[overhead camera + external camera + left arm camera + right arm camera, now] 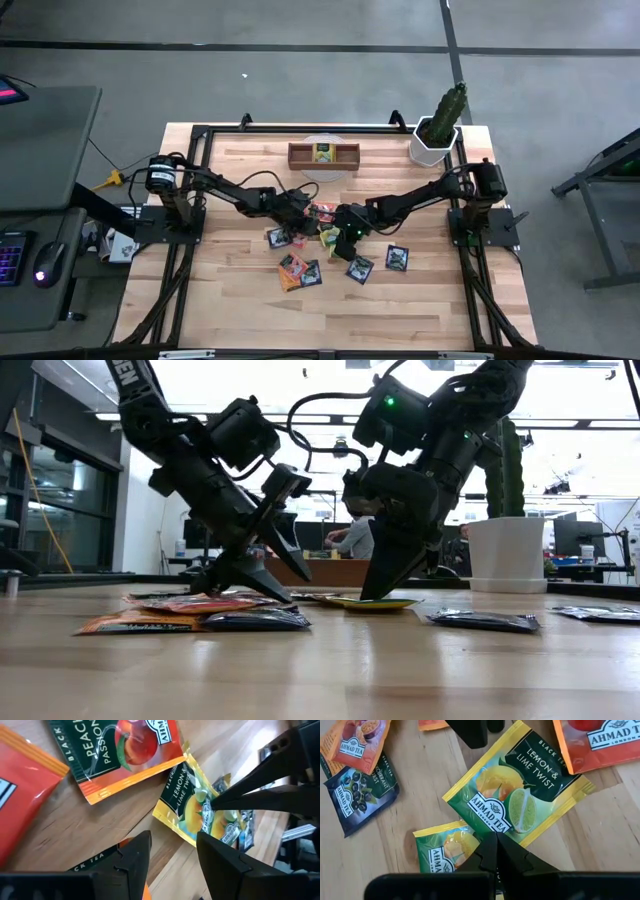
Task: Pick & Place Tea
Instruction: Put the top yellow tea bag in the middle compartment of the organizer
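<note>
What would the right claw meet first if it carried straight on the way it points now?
Most likely the Lemon & Lime Twist sachet: the shut right claw points down at its lower edge, seemingly touching already, with a second yellow sachet just beside. Under it lies the wooden table.

Glossy foil on pale planked wood, under matt black plastic.

You see small square foil sachets [512,802], yellow-green, orange and dark blue-black, with a slick printed sheen and crimped edges, lying on the smooth light butcher-block wooden tabletop [240,300] with visible grain. Your right gripper's [496,851] and left gripper's [170,855] dark fingers look like matt hard plastic. The brown three-compartment wooden tray [323,155] looks smooth, the white planter pot [432,145] matt.
</note>
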Available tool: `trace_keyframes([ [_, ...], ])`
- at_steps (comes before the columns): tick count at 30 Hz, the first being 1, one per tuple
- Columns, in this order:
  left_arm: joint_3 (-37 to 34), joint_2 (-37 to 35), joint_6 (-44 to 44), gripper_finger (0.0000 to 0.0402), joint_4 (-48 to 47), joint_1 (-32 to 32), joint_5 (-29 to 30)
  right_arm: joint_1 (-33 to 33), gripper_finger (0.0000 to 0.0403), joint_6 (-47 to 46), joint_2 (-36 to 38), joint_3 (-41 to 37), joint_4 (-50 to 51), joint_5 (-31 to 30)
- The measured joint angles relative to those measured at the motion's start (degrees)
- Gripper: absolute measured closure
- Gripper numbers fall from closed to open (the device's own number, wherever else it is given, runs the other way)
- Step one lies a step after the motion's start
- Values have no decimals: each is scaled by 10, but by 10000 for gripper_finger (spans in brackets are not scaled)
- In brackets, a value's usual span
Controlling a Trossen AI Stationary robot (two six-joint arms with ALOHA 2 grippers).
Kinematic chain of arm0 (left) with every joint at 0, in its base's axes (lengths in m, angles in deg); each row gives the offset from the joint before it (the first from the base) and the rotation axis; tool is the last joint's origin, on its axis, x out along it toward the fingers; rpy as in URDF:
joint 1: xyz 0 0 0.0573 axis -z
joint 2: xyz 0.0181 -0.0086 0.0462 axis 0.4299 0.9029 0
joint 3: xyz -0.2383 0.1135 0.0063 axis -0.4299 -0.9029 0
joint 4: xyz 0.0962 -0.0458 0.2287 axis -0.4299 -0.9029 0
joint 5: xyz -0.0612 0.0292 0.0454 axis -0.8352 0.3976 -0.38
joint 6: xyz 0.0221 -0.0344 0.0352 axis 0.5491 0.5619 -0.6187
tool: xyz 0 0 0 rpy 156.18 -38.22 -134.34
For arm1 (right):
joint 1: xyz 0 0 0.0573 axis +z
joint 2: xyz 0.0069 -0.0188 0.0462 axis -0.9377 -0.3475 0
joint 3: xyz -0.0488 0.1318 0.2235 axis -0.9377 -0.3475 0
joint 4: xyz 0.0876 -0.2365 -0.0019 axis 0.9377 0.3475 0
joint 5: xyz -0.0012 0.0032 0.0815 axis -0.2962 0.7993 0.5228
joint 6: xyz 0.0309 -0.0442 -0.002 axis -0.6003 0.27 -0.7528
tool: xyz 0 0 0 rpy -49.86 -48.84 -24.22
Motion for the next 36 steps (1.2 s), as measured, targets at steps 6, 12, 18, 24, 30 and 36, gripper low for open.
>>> trace_keyframes([
  [6, 61, 0, -27, 236, -102, 0, 21, 0, 403, 1, 0, 0, -5, -1],
  [12, 77, 2, -27, 236, -105, 0, 25, 0, 403, 2, 0, 0, -5, 0],
  [18, 80, 31, -27, 236, -54, -1, 5, 0, 403, 11, 0, 0, -6, 1],
  [24, 83, 53, -24, 236, -18, -2, -8, 0, 403, 11, 0, 0, -5, 2],
  [30, 83, 53, -30, 245, -18, -8, -9, 0, 403, 11, 0, 0, -6, 3],
  [36, 83, 53, -40, 350, -24, -16, -8, 0, 403, 11, 0, 0, -6, 4],
])
